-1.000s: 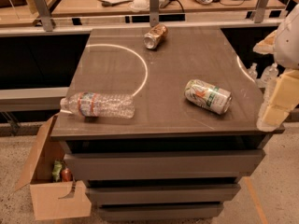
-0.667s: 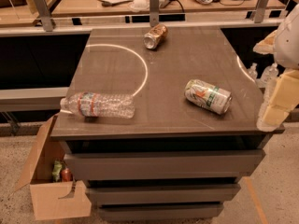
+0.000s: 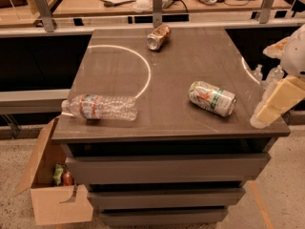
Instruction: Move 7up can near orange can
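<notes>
while the gripper point(image 3: 274, 106) hangs at the right edge of the table point(image 3: 167, 116), open or closed can't tell, the 7up can point(image 3: 212, 98) lies on its side near its left, long axis roughly toward it; orange can point(image 3: 158, 36) far back, well apart.

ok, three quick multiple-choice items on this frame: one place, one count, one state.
1. Where is the gripper? A) by the table's right edge B) over its middle C) at its far left corner
2. How many drink cans are on the table? A) one B) two C) three
3. The 7up can is: A) upright B) lying on its side C) lifted
Key: 1A, it hangs beside the right edge; 2B, 7up can plus orange can near the far edge; 3B, its length rests on the top.
</notes>
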`<state>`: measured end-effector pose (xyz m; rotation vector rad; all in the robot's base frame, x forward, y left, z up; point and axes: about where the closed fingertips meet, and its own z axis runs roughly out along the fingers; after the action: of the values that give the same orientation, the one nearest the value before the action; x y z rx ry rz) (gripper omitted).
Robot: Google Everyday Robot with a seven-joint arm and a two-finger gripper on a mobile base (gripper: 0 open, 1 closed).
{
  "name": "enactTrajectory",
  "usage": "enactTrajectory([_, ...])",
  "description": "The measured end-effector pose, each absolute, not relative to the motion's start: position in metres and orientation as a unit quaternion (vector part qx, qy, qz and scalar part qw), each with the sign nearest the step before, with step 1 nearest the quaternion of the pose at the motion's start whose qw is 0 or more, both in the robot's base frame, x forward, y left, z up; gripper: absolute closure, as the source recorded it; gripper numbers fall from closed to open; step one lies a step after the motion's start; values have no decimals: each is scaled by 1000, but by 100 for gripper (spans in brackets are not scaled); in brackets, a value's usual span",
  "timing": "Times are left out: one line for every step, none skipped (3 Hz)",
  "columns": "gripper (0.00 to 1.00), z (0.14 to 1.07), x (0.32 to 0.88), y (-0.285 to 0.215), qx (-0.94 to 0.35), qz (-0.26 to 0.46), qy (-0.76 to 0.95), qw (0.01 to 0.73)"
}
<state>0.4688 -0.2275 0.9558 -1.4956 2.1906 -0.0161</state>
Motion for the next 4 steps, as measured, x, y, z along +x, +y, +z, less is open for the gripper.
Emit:
enactTrajectory([0, 943, 485, -234, -501, 23, 819, 281])
enactTrajectory([0, 917, 504, -234, -459, 61, 830, 311])
enactTrajectory([0, 902, 513, -232, -447, 79, 832, 319])
enactTrajectory([0, 888, 528, -228, -452, 88, 826, 326])
